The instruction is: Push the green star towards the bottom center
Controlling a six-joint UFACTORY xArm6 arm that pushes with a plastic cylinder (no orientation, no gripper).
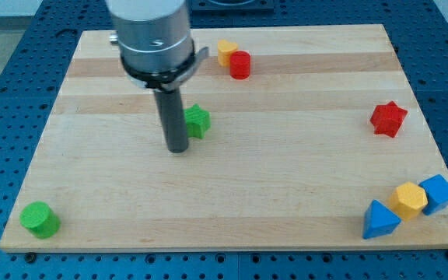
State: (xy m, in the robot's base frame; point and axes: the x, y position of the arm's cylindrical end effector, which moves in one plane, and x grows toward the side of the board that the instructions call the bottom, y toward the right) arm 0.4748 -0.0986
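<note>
The green star point(197, 121) lies on the wooden board point(286, 179), left of centre in the upper half. My tip point(177, 148) is at the end of the dark rod, just to the star's left and slightly below it, close to or touching its left side. The rod hides part of the star's left edge.
A yellow block point(225, 51) and a red cylinder point(240, 64) sit together near the top centre. A red star point(388, 118) is at the right. A blue triangle point(379, 219), a yellow hexagon point(409, 200) and a blue block point(439, 193) cluster at the bottom right. A green cylinder point(39, 218) is at the bottom left.
</note>
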